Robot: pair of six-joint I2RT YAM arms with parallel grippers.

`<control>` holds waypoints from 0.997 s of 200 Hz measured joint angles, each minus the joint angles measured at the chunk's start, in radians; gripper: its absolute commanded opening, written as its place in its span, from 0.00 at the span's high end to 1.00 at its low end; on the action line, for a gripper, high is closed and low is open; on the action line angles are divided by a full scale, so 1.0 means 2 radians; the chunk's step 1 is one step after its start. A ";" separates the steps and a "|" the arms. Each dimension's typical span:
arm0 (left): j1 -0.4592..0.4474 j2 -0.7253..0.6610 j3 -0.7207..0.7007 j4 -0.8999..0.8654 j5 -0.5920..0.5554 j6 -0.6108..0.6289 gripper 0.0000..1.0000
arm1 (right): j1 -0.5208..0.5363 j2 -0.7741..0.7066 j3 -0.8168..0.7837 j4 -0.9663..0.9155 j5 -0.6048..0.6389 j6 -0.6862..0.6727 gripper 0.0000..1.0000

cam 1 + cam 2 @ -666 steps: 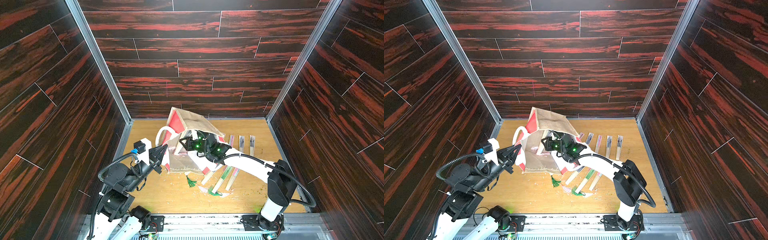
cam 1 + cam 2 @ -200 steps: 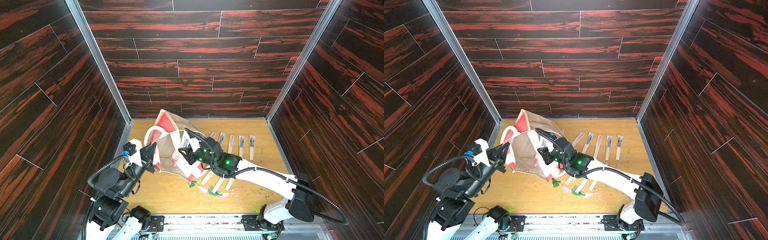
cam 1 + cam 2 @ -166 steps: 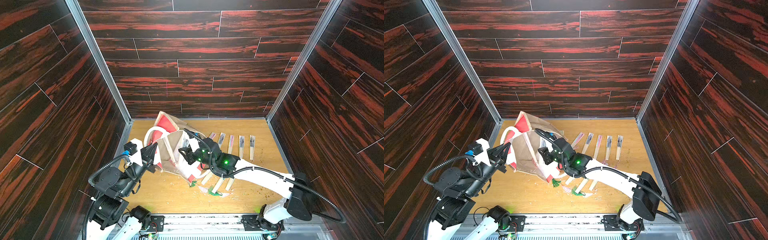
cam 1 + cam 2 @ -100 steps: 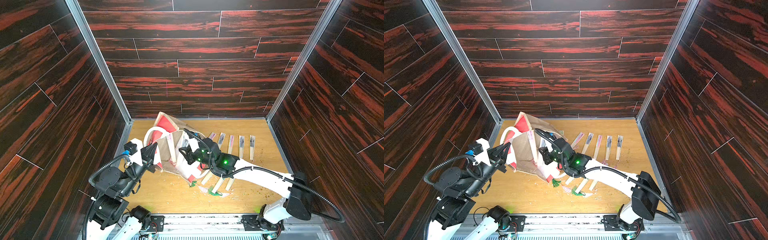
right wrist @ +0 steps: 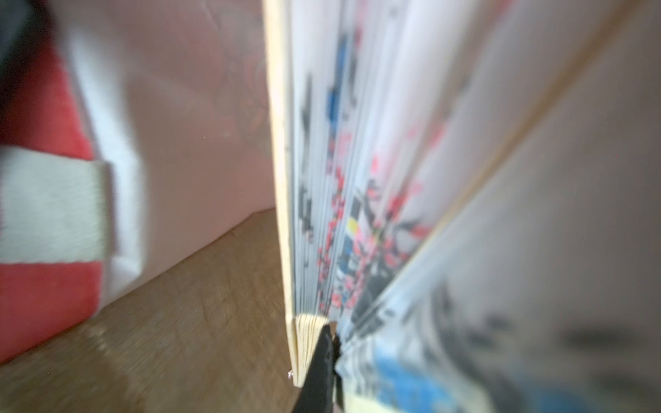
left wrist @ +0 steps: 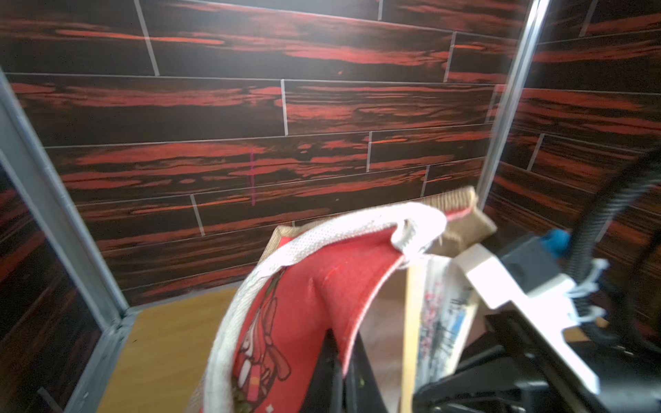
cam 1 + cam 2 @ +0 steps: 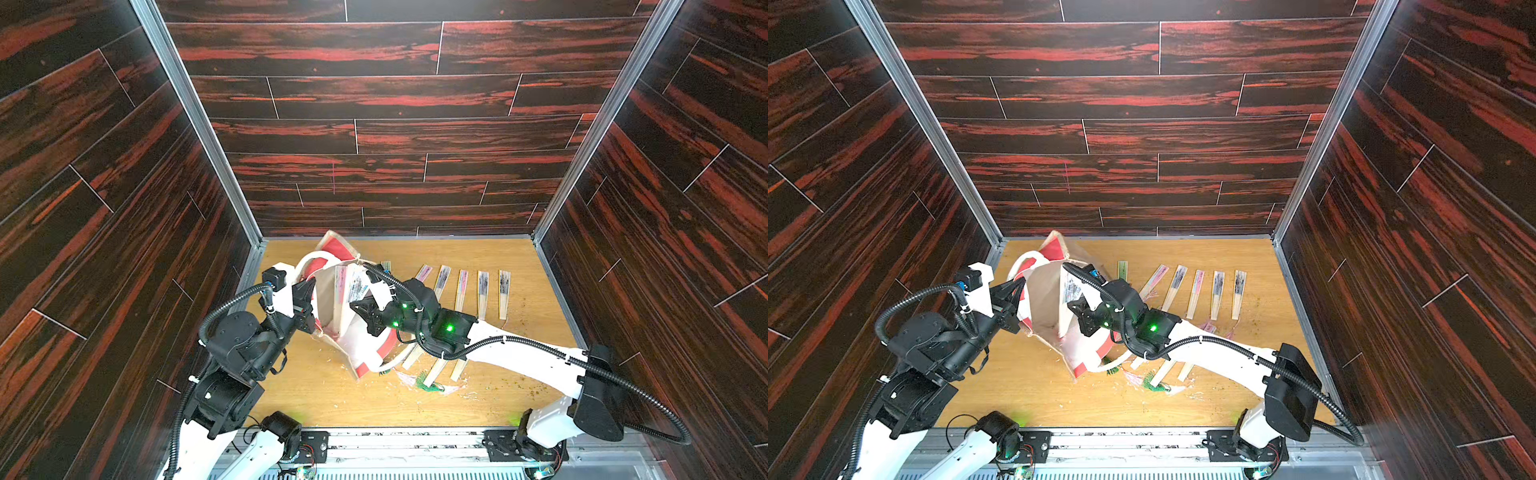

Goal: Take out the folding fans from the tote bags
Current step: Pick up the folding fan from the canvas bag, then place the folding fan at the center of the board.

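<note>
1. Standing by the rig, I see the job partly done. A row of folding fans (image 7: 461,286) lies flat near the far edge of the table (image 7: 519,257). A few loose fans (image 7: 432,372) lie nearer the middle, half hidden under the right arm.
2. At least two fans are inside the tote bag (image 7: 376,351), which leans tipped near the table's far left corner with its mouth gaping.
3. The left gripper (image 6: 341,357) is clenched on the rim of the bag's red side panel, holding the mouth open.
4. The right gripper (image 5: 327,343) reaches into the mouth with its jaws closed. The wrist view is blurred, but they seem to pinch the bamboo ribs of a printed fan (image 5: 322,214).
5. That fan has a pale bamboo edge, and its slightly splayed pleats are printed black, pink-red and blue. The bag is tan burlap with red panels, white lining and a white handle.
</note>
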 measured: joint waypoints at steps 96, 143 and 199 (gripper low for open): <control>0.000 0.044 0.054 -0.058 -0.172 0.002 1.00 | -0.001 -0.056 0.043 -0.054 0.035 0.017 0.95; 0.000 0.055 0.082 -0.094 -0.242 0.007 1.00 | -0.044 -0.087 0.097 -0.123 0.067 0.067 0.98; 0.000 0.034 0.084 -0.114 -0.271 0.009 1.00 | -0.126 -0.080 0.096 -0.193 0.041 0.143 0.99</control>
